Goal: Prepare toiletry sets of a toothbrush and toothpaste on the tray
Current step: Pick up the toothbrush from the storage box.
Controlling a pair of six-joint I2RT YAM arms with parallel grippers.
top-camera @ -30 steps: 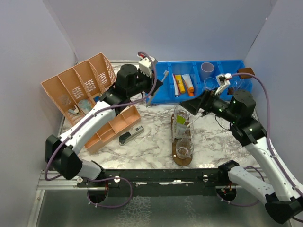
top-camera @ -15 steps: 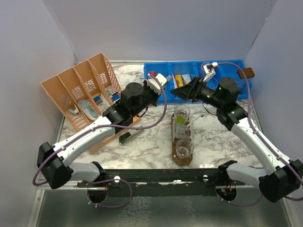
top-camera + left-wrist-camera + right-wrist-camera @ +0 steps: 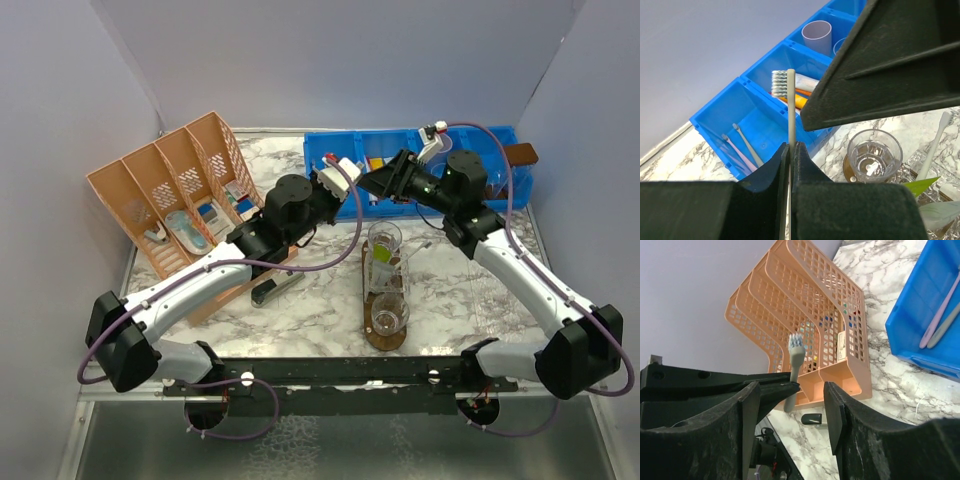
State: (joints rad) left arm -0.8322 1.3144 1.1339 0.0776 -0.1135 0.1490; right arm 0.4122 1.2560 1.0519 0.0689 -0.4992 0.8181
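My left gripper (image 3: 350,182) is shut on the stem of a pale grey toothbrush (image 3: 790,107), held above the front edge of the blue bin. In the left wrist view the left gripper (image 3: 790,148) pinches the stem, bristles up. My right gripper (image 3: 379,185) faces it; in the right wrist view the right gripper (image 3: 792,388) stands open around that toothbrush (image 3: 795,352) without touching it. The dark wooden tray (image 3: 386,342) lies in front with clear tumblers; a clear holder between them holds a lime green tube (image 3: 382,256) and a toothbrush (image 3: 416,250), the near tumbler (image 3: 390,313) looks empty.
The blue bin (image 3: 500,138) at the back holds more toothbrushes (image 3: 742,149), tubes and a lilac cup (image 3: 817,36). An orange divided basket (image 3: 160,190) leans at the left. A black stapler-like object (image 3: 276,288) lies on the marble by the left arm.
The right arm has swung left and back from beside the tray to meet the left gripper, its jaws narrowing. The left gripper has barely shifted with the toothbrush.
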